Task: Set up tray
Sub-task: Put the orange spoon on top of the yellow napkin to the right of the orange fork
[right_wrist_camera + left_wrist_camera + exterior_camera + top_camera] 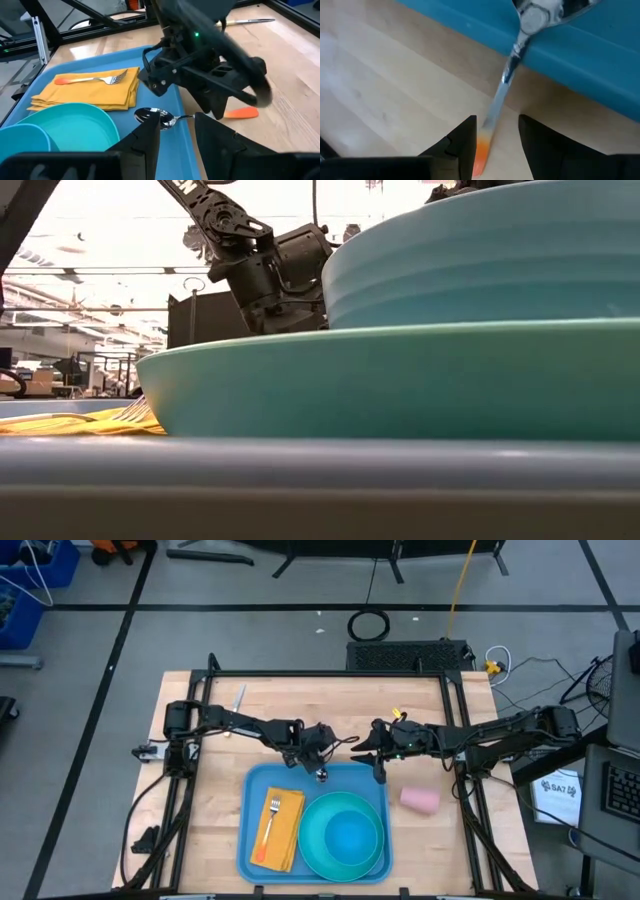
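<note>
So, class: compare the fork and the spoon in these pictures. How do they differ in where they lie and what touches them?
1. The fork lies flat on the yellow napkin inside the tray; the spoon sits across the tray's rim, bowl inside, handle out over the table.
2. Nothing grips the fork; the left gripper is open over the spoon's handle.
Both have silver heads and orange handles.

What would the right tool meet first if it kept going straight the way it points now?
Probably the spoon: its bowl lies just past the right tool on the tray, with the left tool open over its orange handle right behind. Depth is hard to judge.
</note>
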Robot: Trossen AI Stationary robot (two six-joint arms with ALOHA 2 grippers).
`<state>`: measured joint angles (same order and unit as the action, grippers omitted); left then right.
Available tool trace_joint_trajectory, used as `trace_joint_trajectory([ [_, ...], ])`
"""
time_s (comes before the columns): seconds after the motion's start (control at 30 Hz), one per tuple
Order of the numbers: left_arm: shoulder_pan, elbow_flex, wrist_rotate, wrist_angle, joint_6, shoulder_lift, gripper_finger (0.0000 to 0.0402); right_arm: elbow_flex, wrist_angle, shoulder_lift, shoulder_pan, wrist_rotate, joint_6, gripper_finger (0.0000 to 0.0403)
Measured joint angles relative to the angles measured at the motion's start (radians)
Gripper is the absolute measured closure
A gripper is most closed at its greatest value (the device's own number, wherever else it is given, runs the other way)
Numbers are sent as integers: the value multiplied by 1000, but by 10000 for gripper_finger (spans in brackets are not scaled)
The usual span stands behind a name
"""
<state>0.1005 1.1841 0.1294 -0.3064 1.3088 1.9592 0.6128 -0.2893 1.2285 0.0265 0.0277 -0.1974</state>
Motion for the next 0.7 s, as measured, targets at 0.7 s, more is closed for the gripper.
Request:
trace_joint_trajectory([
  [0.7,-6,-1,78,64,-352,23,392,1,-14,0,1,0,3,289],
])
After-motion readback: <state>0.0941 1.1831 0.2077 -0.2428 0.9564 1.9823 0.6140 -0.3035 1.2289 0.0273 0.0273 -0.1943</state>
